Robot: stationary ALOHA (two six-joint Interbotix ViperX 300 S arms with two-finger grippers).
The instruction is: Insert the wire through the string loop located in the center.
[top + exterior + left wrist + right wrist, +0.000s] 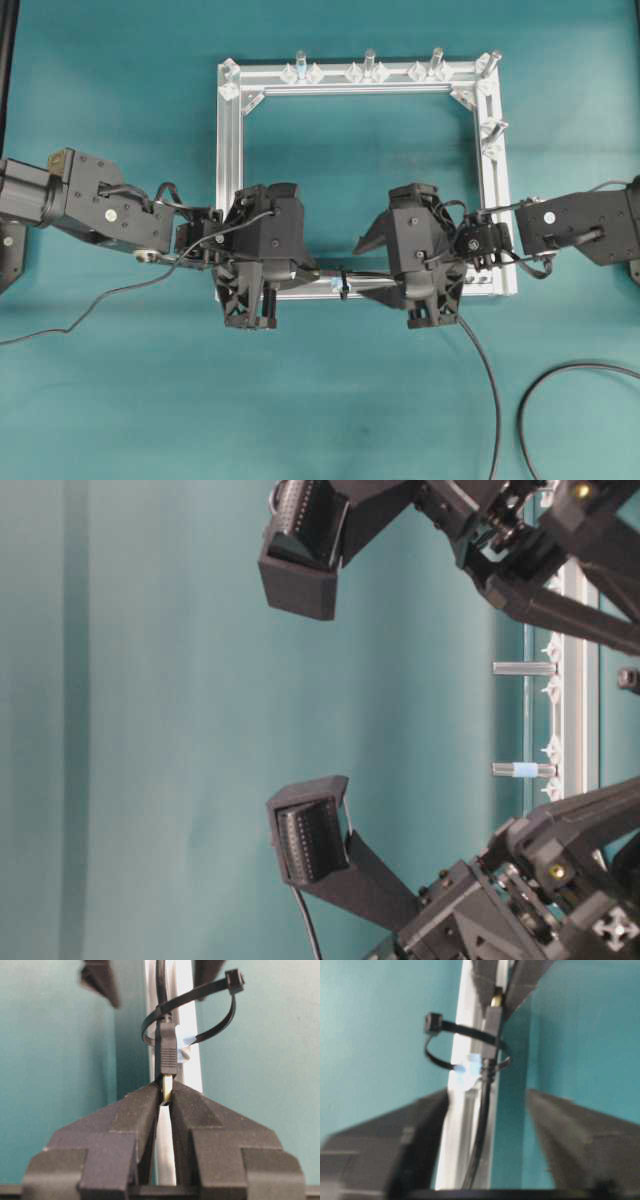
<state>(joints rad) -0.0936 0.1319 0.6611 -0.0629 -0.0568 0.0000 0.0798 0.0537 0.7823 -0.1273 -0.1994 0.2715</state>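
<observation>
From overhead, the left gripper [300,272] and the right gripper [372,283] face each other along the near rail of the metal frame [230,150] on the teal desk [120,400], with the string loop [343,281] between them, too small there to read. The left wrist view shows more: the left jaws are clenched on the gold tip of the wire [165,1050], whose black plug stands just beyond the fingertips [145,1102] and passes through the thin black loop [200,1010] with its pale blue base. In the blurred right wrist view the right jaws stand released, wide apart, the wire [481,1125] running untouched between them through the loop [440,1062].
</observation>
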